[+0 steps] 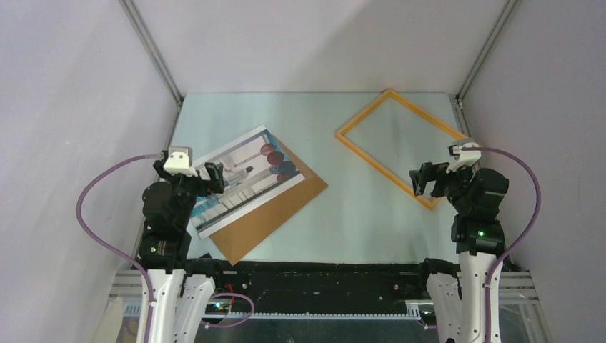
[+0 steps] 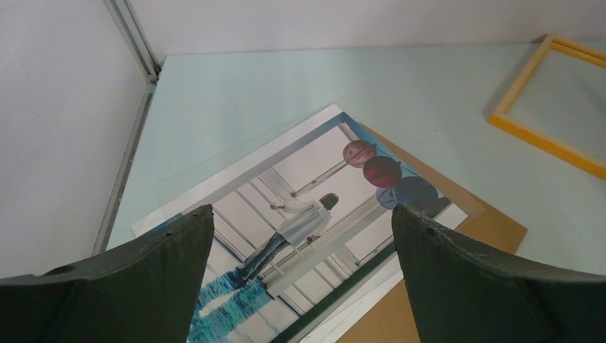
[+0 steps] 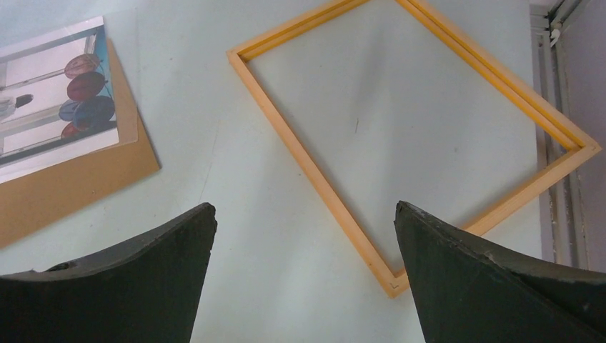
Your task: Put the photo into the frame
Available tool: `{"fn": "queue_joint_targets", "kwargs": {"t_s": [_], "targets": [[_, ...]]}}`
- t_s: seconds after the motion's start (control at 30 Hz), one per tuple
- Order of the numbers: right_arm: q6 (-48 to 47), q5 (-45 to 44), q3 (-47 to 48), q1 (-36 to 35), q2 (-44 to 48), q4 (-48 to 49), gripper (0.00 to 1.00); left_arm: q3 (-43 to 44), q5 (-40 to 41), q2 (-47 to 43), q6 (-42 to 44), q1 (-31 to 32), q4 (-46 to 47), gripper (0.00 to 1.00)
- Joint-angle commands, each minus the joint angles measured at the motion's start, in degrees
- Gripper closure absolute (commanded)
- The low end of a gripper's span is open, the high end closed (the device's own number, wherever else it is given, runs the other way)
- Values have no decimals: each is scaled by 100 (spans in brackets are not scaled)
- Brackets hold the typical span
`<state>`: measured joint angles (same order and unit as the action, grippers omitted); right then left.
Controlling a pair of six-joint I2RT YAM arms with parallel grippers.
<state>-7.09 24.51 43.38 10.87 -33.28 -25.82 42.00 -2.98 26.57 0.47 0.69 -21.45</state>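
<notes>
The photo (image 1: 246, 176) lies face up on a brown backing board (image 1: 275, 207) at the left of the table; it also shows in the left wrist view (image 2: 300, 221) and at the left edge of the right wrist view (image 3: 53, 100). The orange-yellow frame (image 1: 371, 153) lies flat and empty at the back right, seen too in the right wrist view (image 3: 307, 161) and the left wrist view (image 2: 543, 139). My left gripper (image 1: 219, 177) is open and empty above the photo's near left part. My right gripper (image 1: 423, 180) is open and empty above the frame's near corner.
The backing board (image 2: 493, 229) sticks out beyond the photo toward the table's middle and near edge. A clear sheet seems to lie over the photo, its edge (image 2: 250, 139) faintly visible. Metal rails (image 1: 154, 53) and grey walls close in the table on three sides.
</notes>
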Motion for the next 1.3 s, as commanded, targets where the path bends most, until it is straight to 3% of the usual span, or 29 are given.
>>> {"fn": "queue_joint_targets", "kwargs": {"t_s": [0.0, 0.37, 0.6, 0.8, 1.27], "targets": [[-26, 22, 112, -61, -149, 131, 0, 232, -9, -12, 104, -42, -36, 2], [-659, -1368, 285, -1355, -1769, 559, 0, 160, -212, 448, 404, -42, -85, 2], [-1136, -1219, 328, -1454, -3172, 1245, 0, 148, -275, 609, 420, -42, -82, 2], [-1421, -943, 713, -1492, -4176, 1167, 0, 197, -352, 773, 432, -42, -82, 2], [-1842, -987, 1310, -1568, -5878, 1037, 20, 590, -529, 1581, 469, -42, -76, 2]]}}
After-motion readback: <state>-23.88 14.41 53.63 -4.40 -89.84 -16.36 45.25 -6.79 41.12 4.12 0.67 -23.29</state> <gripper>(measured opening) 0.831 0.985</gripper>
